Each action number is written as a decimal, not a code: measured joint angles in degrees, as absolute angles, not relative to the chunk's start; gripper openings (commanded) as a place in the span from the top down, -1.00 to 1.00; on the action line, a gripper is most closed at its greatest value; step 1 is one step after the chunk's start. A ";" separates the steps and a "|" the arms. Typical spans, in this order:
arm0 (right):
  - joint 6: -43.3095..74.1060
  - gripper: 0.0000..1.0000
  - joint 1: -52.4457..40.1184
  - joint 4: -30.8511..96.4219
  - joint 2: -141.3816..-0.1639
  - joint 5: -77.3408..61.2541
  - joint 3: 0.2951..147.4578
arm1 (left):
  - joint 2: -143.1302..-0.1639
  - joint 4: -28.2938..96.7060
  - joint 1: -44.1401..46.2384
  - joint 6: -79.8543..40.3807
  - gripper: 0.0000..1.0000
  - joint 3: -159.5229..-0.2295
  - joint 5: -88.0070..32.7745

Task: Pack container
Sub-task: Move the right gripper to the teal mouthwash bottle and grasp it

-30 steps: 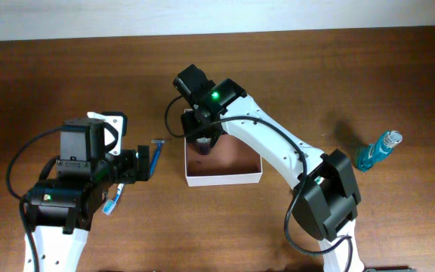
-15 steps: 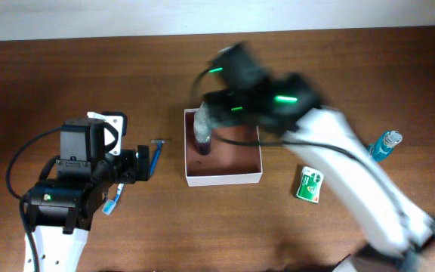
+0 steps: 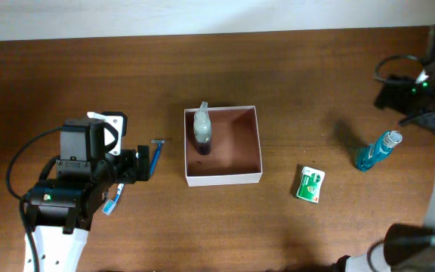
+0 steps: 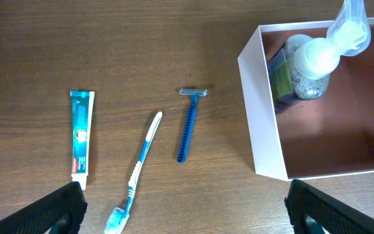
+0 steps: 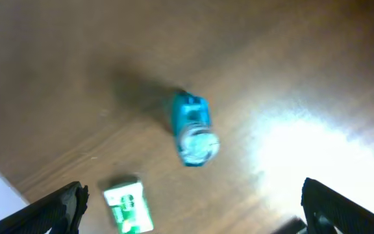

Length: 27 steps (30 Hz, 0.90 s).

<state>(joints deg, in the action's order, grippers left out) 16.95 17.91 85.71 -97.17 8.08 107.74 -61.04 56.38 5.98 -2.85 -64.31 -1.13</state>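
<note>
Arms: R end effector [image 5: 193, 209] splayed, empty, over bottle [image 5: 193, 130]; L end effector [image 4: 190, 211] splayed, empty, over razor and toothbrush.

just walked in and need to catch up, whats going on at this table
Two robot arms are packing toiletries into the container. One pump bottle sits inside it so far, by its left wall. The left gripper hangs open and empty over a razor, toothbrush and toothpaste tube lying left of the container. The right gripper, also open and empty, hangs above a blue bottle, with a green packet nearby. Those five are not yet packed.
</note>
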 measured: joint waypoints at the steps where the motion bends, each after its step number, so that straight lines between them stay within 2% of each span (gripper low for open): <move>1: 16.45 -0.97 18.65 85.52 -97.62 7.70 107.09 | -61.04 56.38 5.98 -2.87 -0.99 -64.31 -1.10; 6: 14.52 -0.97 22.00 82.30 -101.60 4.29 101.14 | -61.04 56.36 5.98 -2.85 -0.99 -64.31 -1.10; 17: 12.99 -0.97 22.04 71.07 -104.68 1.58 87.59 | -61.04 56.36 5.98 -2.85 -0.99 -64.31 -1.10; 23: 12.84 -0.99 22.04 68.93 -105.01 0.75 85.89 | -61.04 56.38 5.98 -2.85 -0.99 -64.31 -1.10; 27: 12.86 -0.71 22.04 68.66 -105.01 0.56 85.89 | -61.04 56.40 5.98 -2.85 -0.99 -64.31 -1.10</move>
